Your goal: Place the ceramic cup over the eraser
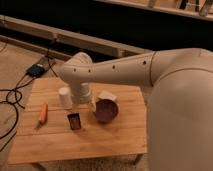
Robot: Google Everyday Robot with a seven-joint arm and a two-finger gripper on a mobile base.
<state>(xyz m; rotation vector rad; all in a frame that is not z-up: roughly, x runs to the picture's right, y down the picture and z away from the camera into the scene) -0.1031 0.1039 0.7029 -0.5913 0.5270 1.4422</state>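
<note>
The end effector (pixel 85 101) hangs low over the back half of the wooden counter (pixel 120 137), between the cup and the bowl. It points straight down under a pale round wrist housing that covers most of it. It is partly open, and nothing can be seen held in it. From the wrist, the arm (pixel 115 70) bends sharply at a rounded elbow and runs as a long cream tube up and to the right, where it joins the robot's large body filling the right side of the view.

The ceramic cup (pixel 65 97) stands upright on the counter just beside the end effector, on its left in the view. The eraser (pixel 74 121) lies nearer the camera, in front of the end effector and the cup, apart from both.

The dark maroon bowl (pixel 106 110) sits just right of the end effector, with a small angular white object (pixel 106 95) behind it. An orange stick (pixel 43 113) lies near the counter's left edge.
</note>
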